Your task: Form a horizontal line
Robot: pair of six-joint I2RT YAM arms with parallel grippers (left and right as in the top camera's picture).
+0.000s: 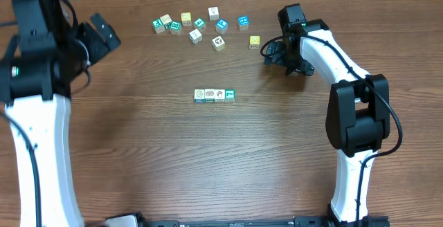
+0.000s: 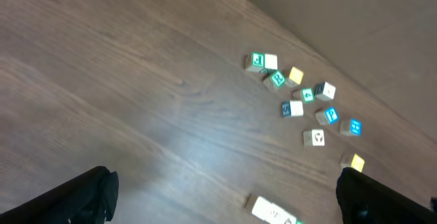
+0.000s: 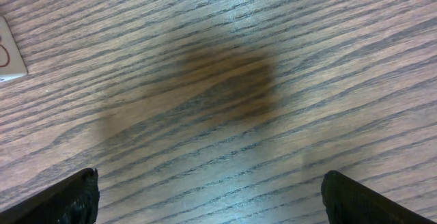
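Horizontal line (image 1: 214, 95): four tiny cubes sit edge to edge at the centre of the table (image 1: 208, 165), running 9 to 3 o'clock. Three show white faces, and the teal cube (image 1: 230, 95) closes the 3 o'clock end.
Left gripper (image 1: 105, 34): hangs above the wood at 10 o'clock from the row, jaws spread wide with nothing between them.
Right gripper (image 1: 268, 52): hovers at 2 o'clock from the row, jaws likewise wide and empty. Its wrist camera shows bare grain and one pale cube edge (image 3: 8, 50) at the frame's 9 o'clock.
Yellow cube (image 1: 255, 41): lies just beside the right gripper, on its 10 o'clock side.
Loose cubes (image 1: 196, 26): scattered at 12 o'clock, well apart from the row, with white, teal, blue and yellow faces mixed.
Progress: the row looks straight and closed up, so the task appears all but done.
Risk at centre: a low sweep by either arm could clip an end cube and break the line. The cubes look light enough to slide at a touch.
Risk at far side: a careless drop or swing of the right gripper could bump the yellow cube.
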